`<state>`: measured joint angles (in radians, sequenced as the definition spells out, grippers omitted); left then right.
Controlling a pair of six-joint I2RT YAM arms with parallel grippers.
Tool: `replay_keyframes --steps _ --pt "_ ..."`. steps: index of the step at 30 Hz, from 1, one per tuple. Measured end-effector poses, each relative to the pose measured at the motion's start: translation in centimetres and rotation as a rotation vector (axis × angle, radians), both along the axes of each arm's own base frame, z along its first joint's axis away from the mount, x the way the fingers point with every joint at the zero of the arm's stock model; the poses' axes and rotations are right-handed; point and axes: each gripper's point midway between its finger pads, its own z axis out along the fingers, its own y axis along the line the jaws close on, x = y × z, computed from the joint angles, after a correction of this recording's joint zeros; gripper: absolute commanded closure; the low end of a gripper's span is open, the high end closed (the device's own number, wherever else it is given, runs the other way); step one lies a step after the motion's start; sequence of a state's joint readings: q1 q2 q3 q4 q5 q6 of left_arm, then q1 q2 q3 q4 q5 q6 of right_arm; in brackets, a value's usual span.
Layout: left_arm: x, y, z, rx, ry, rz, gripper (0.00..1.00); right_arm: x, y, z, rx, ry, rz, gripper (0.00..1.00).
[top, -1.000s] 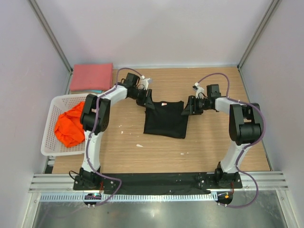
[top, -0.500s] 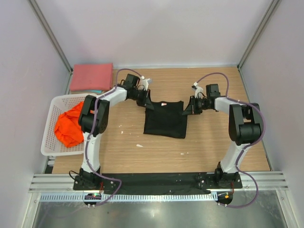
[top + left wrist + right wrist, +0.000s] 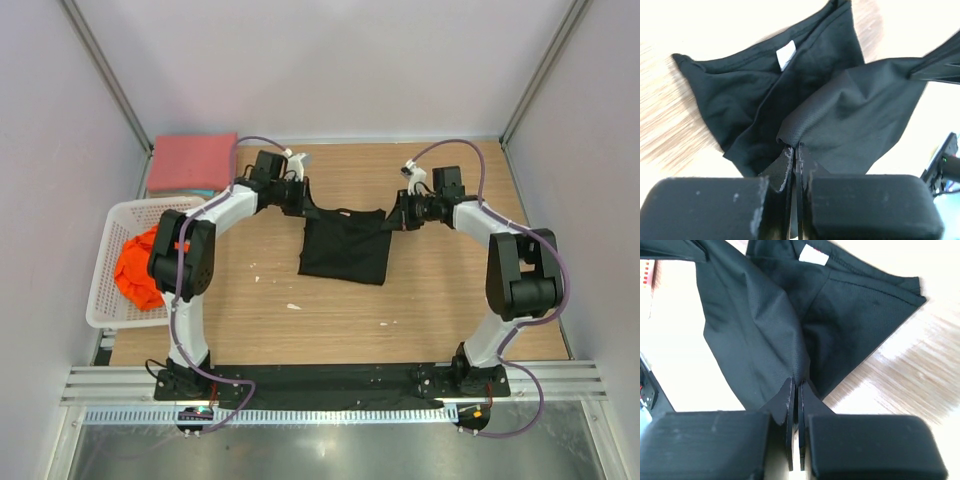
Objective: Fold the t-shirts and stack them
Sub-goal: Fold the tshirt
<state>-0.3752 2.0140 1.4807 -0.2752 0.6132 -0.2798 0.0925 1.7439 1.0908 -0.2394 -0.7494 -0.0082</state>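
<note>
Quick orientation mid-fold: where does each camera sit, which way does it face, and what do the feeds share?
Top external: above and behind the bases, looking down on the table; left arm and right arm show whole, holding the black t-shirt.
Left wrist: on the left arm, looking along the left gripper, shut on that shirt; only its fingers show.
Right wrist: on the right arm, looking along the right gripper, likewise shut on it.
Shared: both wrist views show the shirt's white neck label.

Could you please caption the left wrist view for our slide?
Left claw shut on a fold of the black t-shirt, white neck label visible.
</note>
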Motion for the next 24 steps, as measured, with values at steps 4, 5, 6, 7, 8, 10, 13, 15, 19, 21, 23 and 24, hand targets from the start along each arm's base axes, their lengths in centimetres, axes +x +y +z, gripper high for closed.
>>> replay_keyframes --steps 4,5,6,7,8,10,13,15,19,21,23,24 --pt "0.7 0.5 0.2 0.019 -0.02 0.063 1.0 0.5 0.1 1.2 -0.005 -0.046 -0.006 0.99" --pt "1.1 0.6 0.4 0.018 -0.032 0.086 1.0 0.8 0.0 1.4 -0.005 -0.062 -0.009 0.98" --pt "1.5 0.7 0.5 0.021 -0.046 0.111 1.0 1.1 0.1 1.7 -0.004 -0.079 -0.013 0.98" --pt "1.9 0.8 0.5 0.02 -0.055 0.135 1.0 1.5 0.1 1.9 -0.003 -0.095 -0.018 0.99" --pt "2.3 0.9 0.6 0.021 -0.067 0.155 1.0 1.8 0.1 2.1 -0.003 -0.108 -0.023 0.99" --pt "3.2 1.2 0.7 0.023 -0.084 0.205 1.0 2.7 0.1 2.5 0.001 -0.128 -0.035 0.99" --pt "4.7 1.5 1.1 0.011 -0.123 0.278 1.0 4.5 0.3 3.2 0.012 -0.175 -0.046 0.99" --pt "5.5 1.7 1.3 -0.002 -0.145 0.318 1.0 5.5 0.5 3.6 0.018 -0.195 -0.049 0.99" --pt "6.2 2.1 1.4 -0.01 -0.167 0.351 1.0 6.6 1.0 4.0 0.02 -0.221 -0.039 0.99" --pt "6.6 2.1 1.8 -0.022 -0.182 0.361 1.0 6.9 1.3 4.3 0.015 -0.23 -0.032 0.99" --pt "6.8 2.3 1.9 -0.022 -0.196 0.377 1.0 7.4 1.7 4.8 0.012 -0.253 -0.026 0.99" --pt "7.0 2.6 1.9 -0.018 -0.203 0.389 1.0 7.8 2.0 5.2 0.012 -0.277 -0.026 0.99"
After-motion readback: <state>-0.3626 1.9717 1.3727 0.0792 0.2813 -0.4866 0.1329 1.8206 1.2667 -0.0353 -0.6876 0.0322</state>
